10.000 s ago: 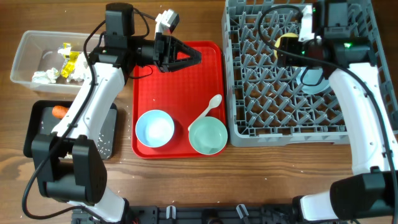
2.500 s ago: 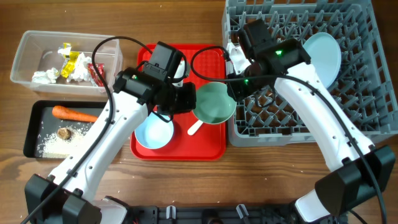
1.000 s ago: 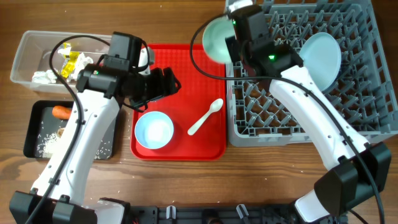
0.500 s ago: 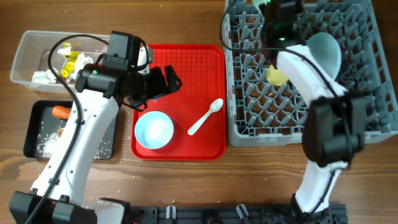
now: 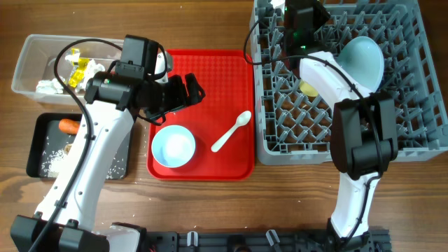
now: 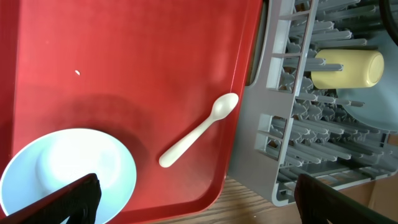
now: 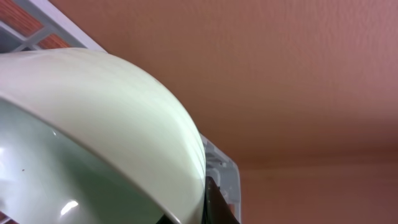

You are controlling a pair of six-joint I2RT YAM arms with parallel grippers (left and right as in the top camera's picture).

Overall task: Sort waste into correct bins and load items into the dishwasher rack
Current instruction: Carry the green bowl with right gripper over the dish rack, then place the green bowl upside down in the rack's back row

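Filling the lower left of the right wrist view, the mint-green round plastic bowl (image 7: 93,124) is what we have in hand. The right claw (image 7: 210,200) is closed tight on its rim, with 1 dark finger showing at the edge. Grey bars of the large square grey plastic dishwasher rack (image 5: 315,152) peek out behind it. We therefore judge the bowl to hang at the rack's far edge, not yet seated among the pegs; from overhead the arm hides it.

Inside the rack, the large pale-blue round plate (image 5: 364,59) stands tilted on edge, and the small yellow cup (image 5: 308,87) lies on its side among the pegs near it. On the red rectangular serving tray (image 5: 210,70) wait the pale-blue round bowl (image 5: 173,147) and the white plastic spoon (image 5: 231,131), apart from each other. Our left claw (image 5: 187,92) hovers over that tray with its jaws spread wide, holding nothing.

Beyond, on the wooden bench (image 5: 210,210), the clear rectangular plastic tub (image 5: 19,75) holds wrappers and tissue. The shallow black rectangular tray (image 5: 31,147) holds the orange carrot (image 5: 66,126) and rice.

We see 2 risks. A pinch on a thin rim lets the bowl swing, so it could catch a peg or knock the plate as we lower it. And this close to the rack's edge, a release too early could drop it outside.
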